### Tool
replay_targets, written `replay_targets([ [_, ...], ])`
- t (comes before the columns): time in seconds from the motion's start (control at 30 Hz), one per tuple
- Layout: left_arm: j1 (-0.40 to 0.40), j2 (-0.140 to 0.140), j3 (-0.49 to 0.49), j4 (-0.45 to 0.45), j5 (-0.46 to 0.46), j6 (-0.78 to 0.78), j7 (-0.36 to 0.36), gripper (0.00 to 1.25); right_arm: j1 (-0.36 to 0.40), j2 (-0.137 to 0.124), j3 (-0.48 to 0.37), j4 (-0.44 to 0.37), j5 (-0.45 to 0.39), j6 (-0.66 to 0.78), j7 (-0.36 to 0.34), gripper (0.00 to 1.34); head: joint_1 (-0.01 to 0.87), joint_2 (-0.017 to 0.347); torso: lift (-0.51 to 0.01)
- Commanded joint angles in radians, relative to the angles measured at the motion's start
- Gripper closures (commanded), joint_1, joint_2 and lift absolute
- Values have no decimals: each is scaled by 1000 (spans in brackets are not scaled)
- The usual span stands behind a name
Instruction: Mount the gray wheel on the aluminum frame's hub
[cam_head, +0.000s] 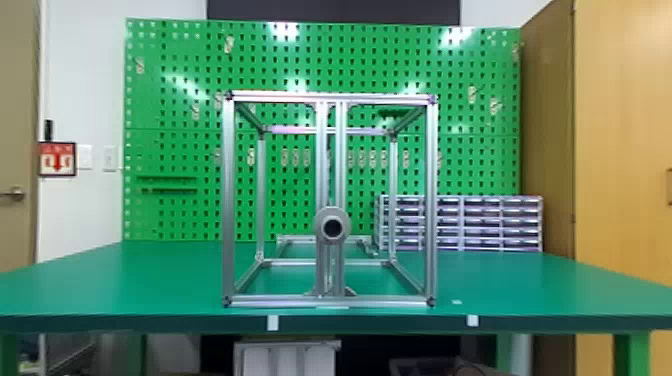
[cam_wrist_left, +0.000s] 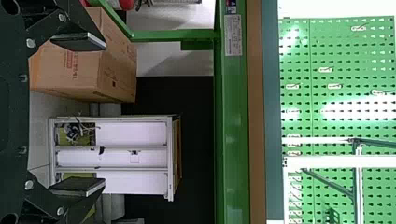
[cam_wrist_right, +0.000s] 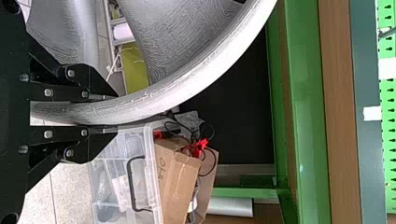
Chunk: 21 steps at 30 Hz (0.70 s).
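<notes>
The right gripper (cam_wrist_right: 114, 112) clamps one gray wheel (cam_wrist_right: 187, 84) by its rim; the left gripper (cam_wrist_left: 88, 113) has its two fingers apart. One aluminum frame (cam_head: 228, 200) with one hub (cam_head: 332, 227) stands on the table (cam_head: 150, 280).

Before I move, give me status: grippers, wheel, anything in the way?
Right gripper closed on gray wheel, at its rim. Left gripper open, holding nothing. Hub bare on aluminum frame, nothing seen in front of it.
</notes>
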Motion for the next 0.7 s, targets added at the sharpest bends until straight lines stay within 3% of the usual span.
replay_targets([
  [0.0,-1,0,0,0,0,0,0,246,0,0,0,0,-2,2,0,1262,-5,6,-499],
  [0.67,-1,0,-1,0,0,2,0,245,-3,0,0,-16,3,40,0,1262,-5,6,-499],
])
